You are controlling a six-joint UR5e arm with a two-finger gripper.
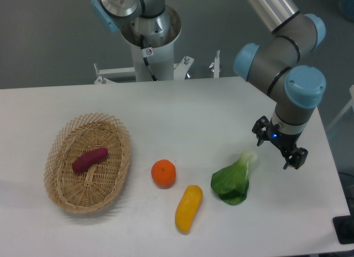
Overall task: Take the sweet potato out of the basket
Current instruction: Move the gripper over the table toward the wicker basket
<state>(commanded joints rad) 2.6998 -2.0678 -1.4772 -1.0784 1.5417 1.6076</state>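
Observation:
The sweet potato [90, 160] is a small reddish-purple tuber lying at a slant inside the oval wicker basket [61, 190] at the left of the table. My gripper [279, 148] hangs at the far right of the table, well above the surface, far from the basket. Its dark fingers point down and stand apart with nothing between them.
An orange [164, 173] sits right of the basket. A yellow oblong vegetable [188, 208] lies in front of it. A green bok choy [235, 179] lies just left of my gripper. The arm's base [149, 35] stands behind the table.

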